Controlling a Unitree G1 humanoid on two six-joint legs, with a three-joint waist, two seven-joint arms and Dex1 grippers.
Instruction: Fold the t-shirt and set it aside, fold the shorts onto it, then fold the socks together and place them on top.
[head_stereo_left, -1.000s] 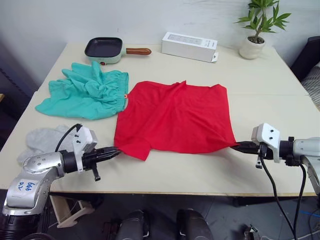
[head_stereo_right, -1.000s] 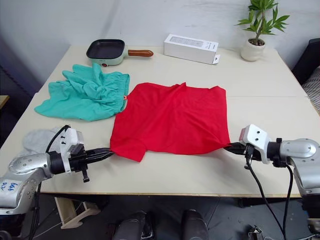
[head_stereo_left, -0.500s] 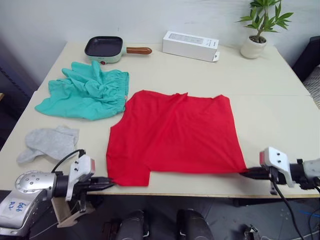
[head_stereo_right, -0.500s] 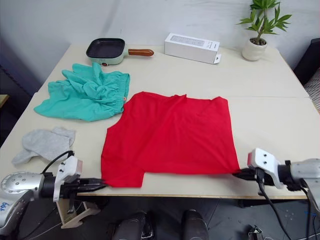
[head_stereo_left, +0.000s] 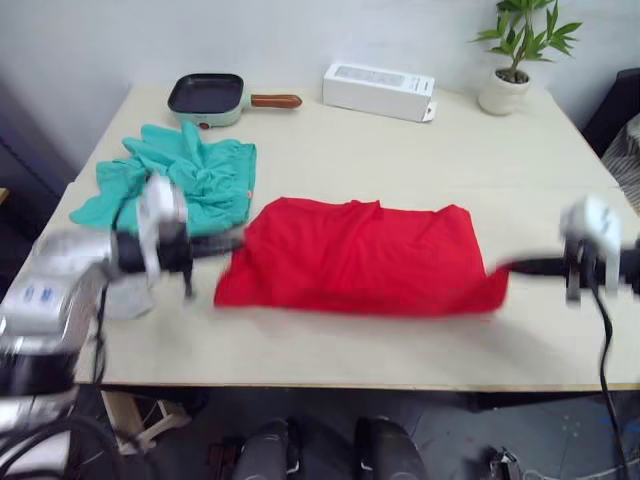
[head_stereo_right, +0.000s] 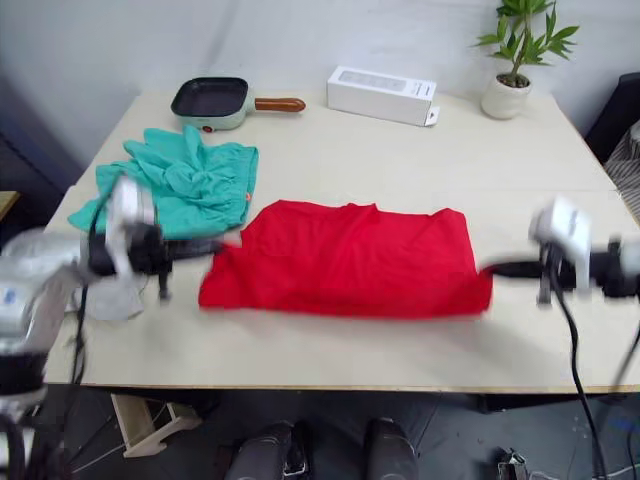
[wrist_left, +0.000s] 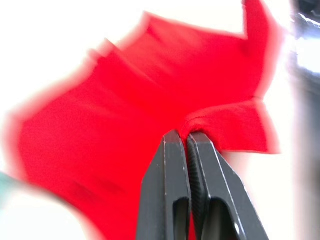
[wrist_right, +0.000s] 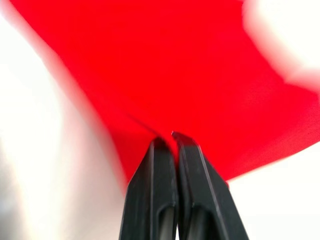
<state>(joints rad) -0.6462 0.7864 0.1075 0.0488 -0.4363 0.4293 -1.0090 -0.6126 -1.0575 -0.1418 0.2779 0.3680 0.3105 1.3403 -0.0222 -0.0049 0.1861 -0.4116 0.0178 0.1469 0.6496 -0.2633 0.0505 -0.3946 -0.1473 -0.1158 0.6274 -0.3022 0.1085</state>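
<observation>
The red t-shirt (head_stereo_left: 360, 258) lies across the middle of the table, its near edge lifted and carried back over itself. My left gripper (head_stereo_left: 235, 241) is shut on its near shoulder, and the fingers (wrist_left: 176, 150) pinch red cloth in the left wrist view. My right gripper (head_stereo_left: 497, 268) is shut on the right hem corner, where the fingertips (wrist_right: 167, 145) clamp the fabric. The teal shorts (head_stereo_left: 185, 180) lie crumpled at the back left. A bit of the grey socks (head_stereo_right: 112, 298) shows under my left arm.
A small frying pan (head_stereo_left: 208, 97) with a wooden handle, a white box (head_stereo_left: 378, 91) and a potted plant (head_stereo_left: 508, 60) stand along the table's far edge. Bare tabletop (head_stereo_left: 350, 345) runs along the near edge.
Both grippers rose from the table's near edge and swung away from me, carrying the t-shirt's near side up and over the shirt. The shirt now looks shorter front to back.
</observation>
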